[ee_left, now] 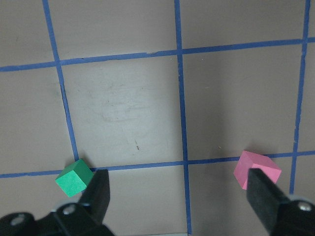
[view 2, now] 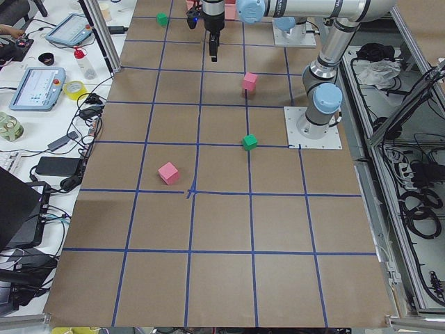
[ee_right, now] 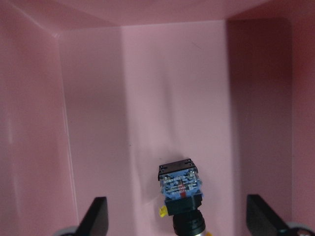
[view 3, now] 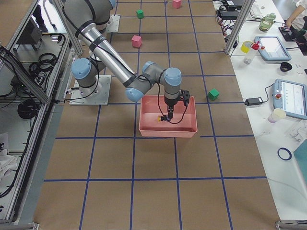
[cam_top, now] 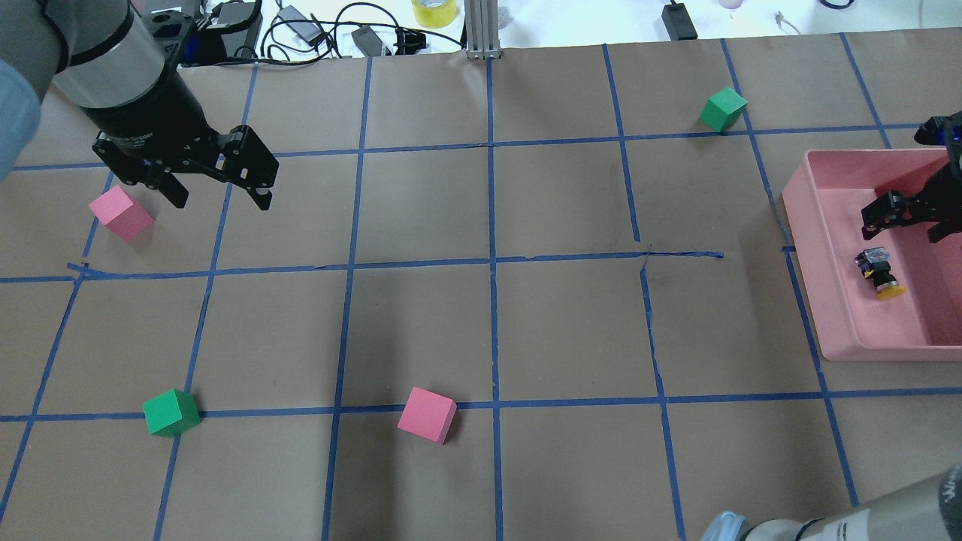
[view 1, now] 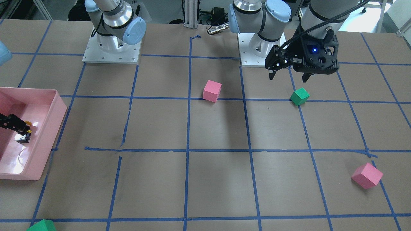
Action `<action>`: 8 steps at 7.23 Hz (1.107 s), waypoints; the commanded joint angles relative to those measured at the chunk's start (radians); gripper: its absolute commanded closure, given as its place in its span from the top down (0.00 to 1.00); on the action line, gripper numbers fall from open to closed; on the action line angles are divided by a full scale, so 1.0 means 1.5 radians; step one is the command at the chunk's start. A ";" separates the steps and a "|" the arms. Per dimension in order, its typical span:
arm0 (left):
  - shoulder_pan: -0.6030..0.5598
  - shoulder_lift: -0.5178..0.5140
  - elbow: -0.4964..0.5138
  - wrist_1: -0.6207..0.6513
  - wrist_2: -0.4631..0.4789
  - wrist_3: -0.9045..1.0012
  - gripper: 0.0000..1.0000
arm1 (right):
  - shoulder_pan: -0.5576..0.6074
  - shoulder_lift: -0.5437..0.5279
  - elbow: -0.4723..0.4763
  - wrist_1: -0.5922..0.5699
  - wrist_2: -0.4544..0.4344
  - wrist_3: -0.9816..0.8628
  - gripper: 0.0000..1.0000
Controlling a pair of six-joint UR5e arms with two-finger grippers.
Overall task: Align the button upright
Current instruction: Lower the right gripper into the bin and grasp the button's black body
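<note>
The button (cam_top: pixel 878 270) lies on its side on the floor of the pink bin (cam_top: pixel 827 300), with its yellow cap (cam_top: pixel 891 291) pointing toward the robot and its black and blue base away. It also shows in the right wrist view (ee_right: pixel 181 189) and in the front view (view 1: pixel 23 138). My right gripper (cam_top: pixel 902 228) is open inside the bin, just above the button. In the right wrist view its fingers (ee_right: pixel 96 216) stand on either side of the button without touching it. My left gripper (cam_top: pixel 222 201) is open and empty above the table.
Loose cubes lie on the table: a pink one (cam_top: pixel 120 213) beside my left gripper, a green one (cam_top: pixel 171 412), a pink one (cam_top: pixel 427 415) and a green one (cam_top: pixel 724 109) near the bin. The bin's walls (ee_right: pixel 64 123) close in around my right gripper.
</note>
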 commanded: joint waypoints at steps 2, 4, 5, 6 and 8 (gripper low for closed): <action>0.000 -0.002 -0.001 0.000 0.001 0.019 1.00 | 0.000 0.002 0.002 -0.001 0.006 -0.041 1.00; -0.001 -0.001 -0.001 0.000 0.004 0.025 1.00 | 0.000 0.019 0.000 -0.002 0.006 -0.069 1.00; 0.001 -0.001 -0.001 0.000 0.003 0.020 1.00 | 0.000 0.025 0.000 -0.009 0.007 -0.070 1.00; 0.000 -0.001 -0.001 0.000 0.003 0.015 1.00 | 0.000 0.041 -0.003 -0.050 0.007 -0.102 1.00; 0.000 -0.002 -0.001 -0.001 0.004 0.014 1.00 | 0.000 0.059 0.001 -0.051 0.008 -0.102 1.00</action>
